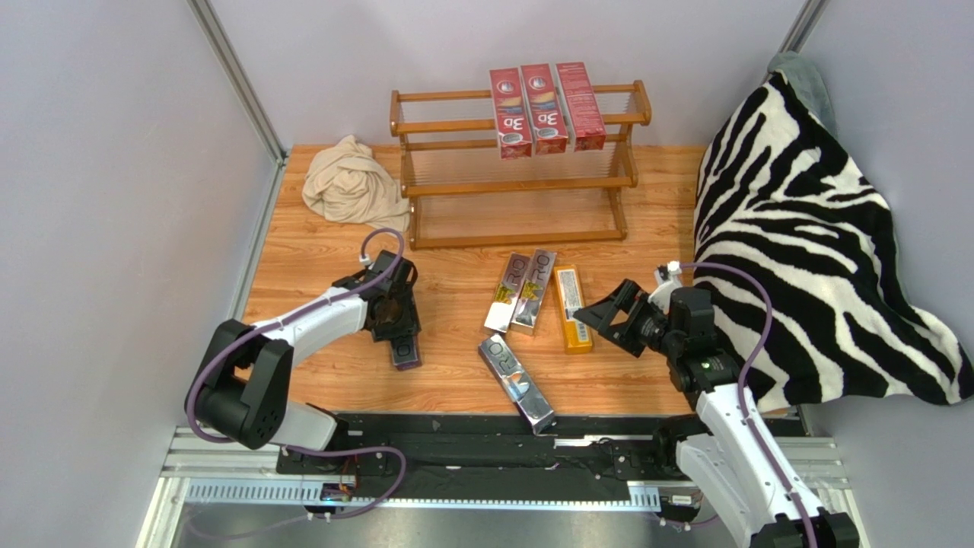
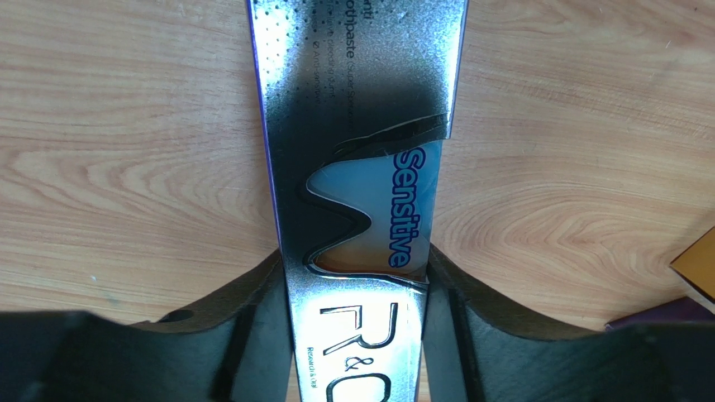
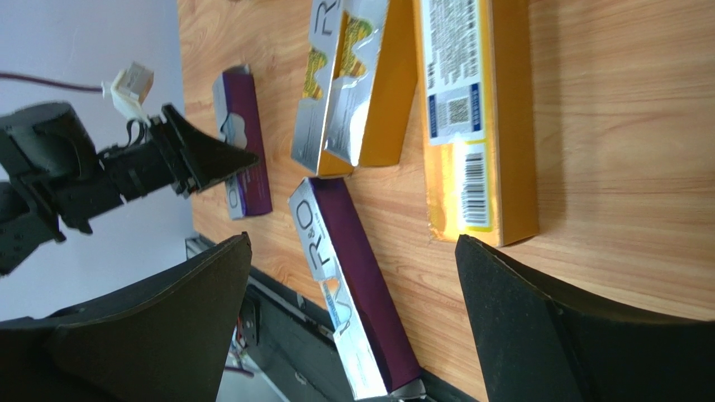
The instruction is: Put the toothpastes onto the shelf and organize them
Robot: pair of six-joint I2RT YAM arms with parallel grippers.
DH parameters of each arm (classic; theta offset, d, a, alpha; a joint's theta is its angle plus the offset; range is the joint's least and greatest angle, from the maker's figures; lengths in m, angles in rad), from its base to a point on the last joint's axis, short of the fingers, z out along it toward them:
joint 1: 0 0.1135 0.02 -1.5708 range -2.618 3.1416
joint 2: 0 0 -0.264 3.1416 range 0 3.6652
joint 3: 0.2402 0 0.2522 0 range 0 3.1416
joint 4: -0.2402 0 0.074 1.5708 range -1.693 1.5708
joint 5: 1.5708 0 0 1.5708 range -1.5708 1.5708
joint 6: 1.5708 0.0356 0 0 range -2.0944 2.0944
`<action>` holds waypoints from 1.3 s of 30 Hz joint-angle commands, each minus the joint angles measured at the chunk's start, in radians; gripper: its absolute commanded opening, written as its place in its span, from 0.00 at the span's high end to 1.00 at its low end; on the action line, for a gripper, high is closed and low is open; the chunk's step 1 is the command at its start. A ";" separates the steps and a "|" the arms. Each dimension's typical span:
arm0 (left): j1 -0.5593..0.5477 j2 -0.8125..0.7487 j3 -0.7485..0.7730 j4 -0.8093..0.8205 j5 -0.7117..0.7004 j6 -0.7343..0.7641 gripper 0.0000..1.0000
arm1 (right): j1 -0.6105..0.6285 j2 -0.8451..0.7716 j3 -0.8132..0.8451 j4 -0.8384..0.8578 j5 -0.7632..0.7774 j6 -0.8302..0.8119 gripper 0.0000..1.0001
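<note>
Pinching a silver carton (image 2: 361,84) across its narrow width with the left gripper (image 2: 354,268), one finger (image 2: 252,335) pressed to each long edge. Caught flat on the wood directly beneath the wrist, long axis running straight ahead between the jaws. Probably taken crosswise like this so the long box stays level and can be laid over the rails. Not yet lifted clear, as far as can be told.

Well ahead of that gripper and off to its right: the shelf (image 1: 515,183), with three red cartons (image 1: 547,109) side by side on the top tier, spanning its rails. Packed toward one end, likely to leave room alongside for more.

Held wide open and empty, the right gripper (image 1: 606,317), moving low over the table. Just ahead of its fingers, in front of the right-hand one in the wrist view, an orange carton (image 3: 478,126). Beyond that, a pair of silver cartons (image 3: 352,84) touching each other. Nearer and off to one side, another silver carton with a purple flank (image 3: 352,285). Seemingly moving in on the orange one, clear of the left arm's work.
</note>
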 commanded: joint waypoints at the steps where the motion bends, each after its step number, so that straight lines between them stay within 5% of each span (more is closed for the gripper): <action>1: -0.002 -0.018 0.011 0.043 0.058 0.006 0.56 | 0.102 0.011 -0.004 0.133 -0.029 0.016 0.03; 4: -0.002 -0.060 -0.006 0.082 0.123 0.000 0.71 | 0.218 0.025 0.011 0.168 0.029 0.018 0.02; 16: -0.035 -0.405 -0.057 0.141 0.247 -0.155 0.70 | 0.585 0.198 0.029 0.429 0.215 0.120 0.01; 21: -0.099 -0.400 -0.009 0.148 0.230 -0.192 0.70 | 0.731 0.336 0.117 0.529 0.284 0.134 0.00; 39: -0.260 -0.360 0.083 0.158 0.197 -0.242 0.69 | 0.811 0.605 0.306 0.533 0.307 0.124 0.06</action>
